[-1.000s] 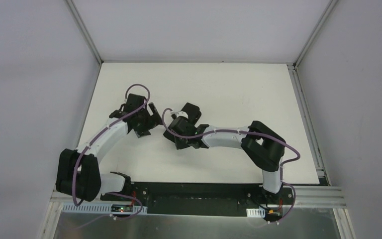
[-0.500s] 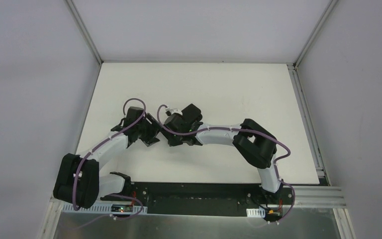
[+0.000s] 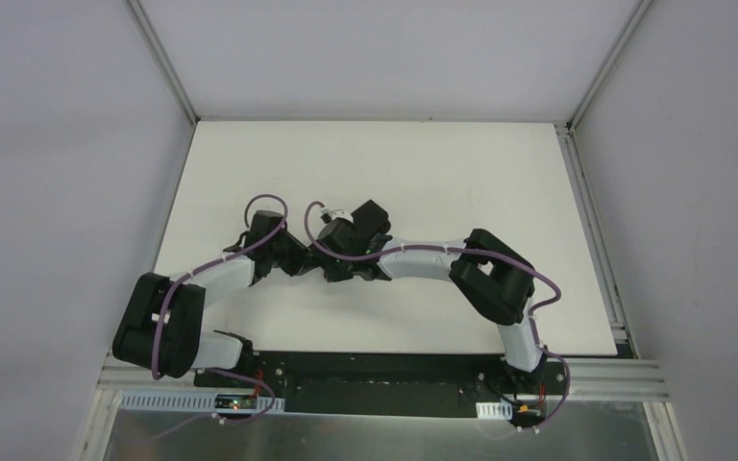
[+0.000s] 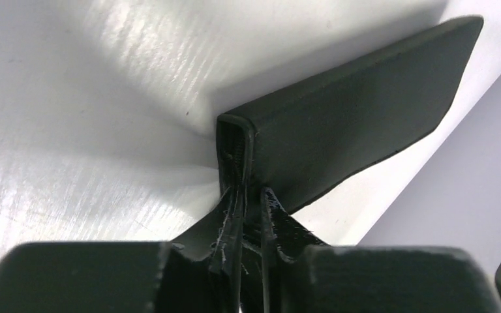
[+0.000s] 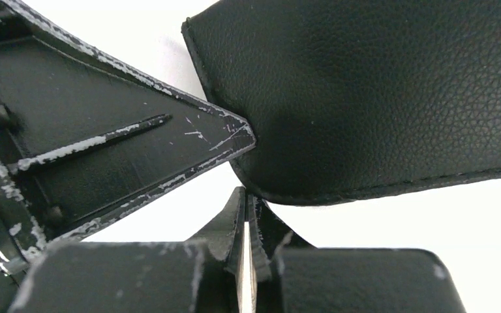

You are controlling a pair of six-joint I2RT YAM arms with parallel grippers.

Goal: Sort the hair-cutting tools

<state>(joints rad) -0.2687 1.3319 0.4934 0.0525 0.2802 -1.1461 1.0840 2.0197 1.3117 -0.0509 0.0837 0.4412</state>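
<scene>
Site: white tabletop [image 3: 423, 163] inside a pale-walled enclosure. The left arm [image 3: 221, 274] and right arm [image 3: 423, 257] both reach inward and meet near the tabletop's middle, wrists almost touching. From above, their black heads cover whatever lies beneath them.

Left pincer [image 4: 251, 195]: narrow. Its two fingertips close on the near end of a flat black case [image 4: 352, 111], at the rounded corner of the seam. The case stands tilted, thin end toward the lens. Its long body runs away to the upper right and casts a shadow on the tabletop at left. Whether its lower edge rests on the tabletop cannot be told.

Right pincer [image 5: 244, 195]: closed, with only a hairline gap between the fingers. The tips sit just under the stitched edge of the case, whose grained face fills the upper right of that view. Whether they nip any part of it cannot be told. One scratched finger [image 5: 137, 130] of the left pincer comes in from the left. Its point overlaps the case's edge.

Hair-cutting tools: seen in no view; their place cannot be told.
</scene>
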